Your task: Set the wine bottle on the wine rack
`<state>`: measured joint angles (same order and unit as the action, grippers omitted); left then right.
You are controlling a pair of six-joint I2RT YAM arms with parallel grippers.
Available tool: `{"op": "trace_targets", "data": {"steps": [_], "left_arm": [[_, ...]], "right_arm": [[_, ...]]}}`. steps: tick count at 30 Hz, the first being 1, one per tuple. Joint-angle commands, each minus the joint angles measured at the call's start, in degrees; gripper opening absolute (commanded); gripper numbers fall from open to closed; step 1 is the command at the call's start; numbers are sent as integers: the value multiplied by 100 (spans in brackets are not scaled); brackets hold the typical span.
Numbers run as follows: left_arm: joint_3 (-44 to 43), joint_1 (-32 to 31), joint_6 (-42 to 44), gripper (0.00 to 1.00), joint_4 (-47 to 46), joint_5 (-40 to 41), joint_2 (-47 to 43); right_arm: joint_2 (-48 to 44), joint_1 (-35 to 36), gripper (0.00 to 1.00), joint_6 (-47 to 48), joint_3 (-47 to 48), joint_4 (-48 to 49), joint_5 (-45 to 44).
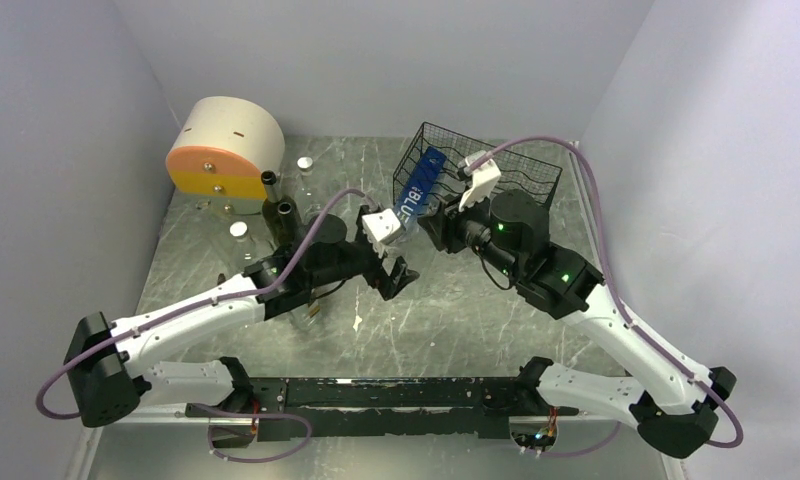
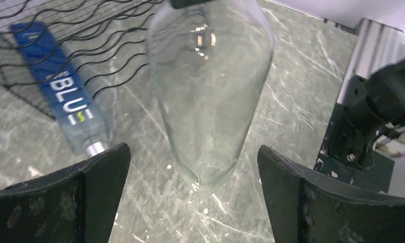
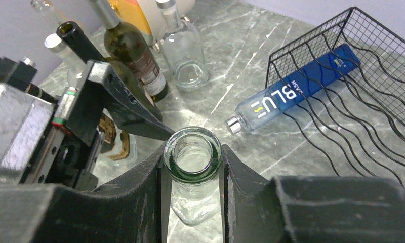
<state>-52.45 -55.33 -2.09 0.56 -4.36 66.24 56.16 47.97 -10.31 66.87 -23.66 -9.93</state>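
My right hand (image 3: 193, 177) pinches the neck of the clear wine bottle (image 2: 210, 91), centre frame; my left hand (image 2: 190, 164) is spread wide near its base.

the rack (image 1: 496, 175) sits at the back right of the table (image 1: 456, 320). a second bottle (image 1: 416, 188) lies in the rack's left side, its neck poking out past the front edge. the wine bottle (image 3: 193, 154) is just before the rack, its neck between the fingers of the right gripper (image 1: 428, 212). the left gripper (image 1: 391, 265) is just before its base, apart from it. standing bottles (image 1: 279, 215) cluster at back left, before a drum (image 1: 226, 150).
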Motion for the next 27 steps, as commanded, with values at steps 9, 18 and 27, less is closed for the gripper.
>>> {"op": "trace_targets", "data": {"steps": [9,18,27], "left_arm": [[361,616,-11,99,-1628,-2204,380],[839,807,210,99,-2465,-3756,223],[1083,809,452,88,-2833,-3958,125]], "right_arm": [[-577,-9,0,533,255,43,864],[-774,-10,0,1070,145,447,2126],[-917,-11,0,1070,160,766,2661]]}}
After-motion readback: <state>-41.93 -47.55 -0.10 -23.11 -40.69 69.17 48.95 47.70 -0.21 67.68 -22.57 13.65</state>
